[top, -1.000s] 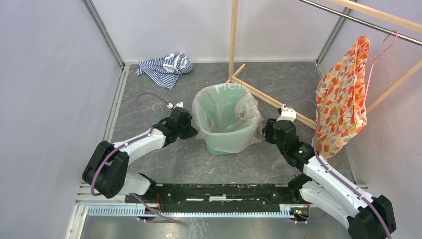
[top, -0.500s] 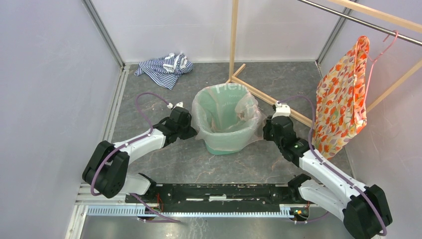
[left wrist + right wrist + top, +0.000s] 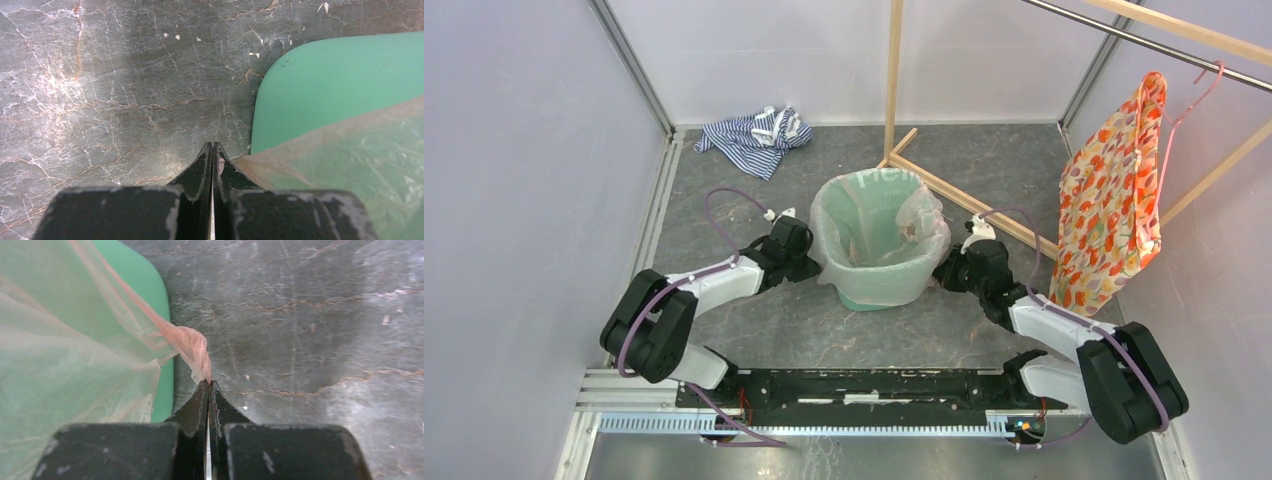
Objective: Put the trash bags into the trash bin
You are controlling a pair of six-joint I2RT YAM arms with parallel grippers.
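Note:
The mint-green trash bin [image 3: 874, 290] stands mid-floor with the pale pink trash bag [image 3: 879, 225] draped in and over its rim. My left gripper [image 3: 811, 266] sits low against the bin's left side. Its jaws are pressed together [image 3: 213, 145], and the bag's taut edge [image 3: 350, 150] runs across the bin wall [image 3: 340, 85] into the right finger. My right gripper [image 3: 941, 272] is at the bin's right side. In the right wrist view it is shut [image 3: 209, 383] on a twisted corner of the bag [image 3: 196, 347], beside the bin wall [image 3: 145, 280].
A blue-white striped cloth [image 3: 754, 135] lies at the back left. A wooden rack post [image 3: 892, 80] and its floor beam [image 3: 954, 195] stand behind the bin. An orange floral garment [image 3: 1114, 200] hangs on the right. Walls close in on the left and at the back.
My right gripper has gone from open to shut on the bag's corner, and the right arm has dropped lower and closer to the bin. The left arm barely shifted.

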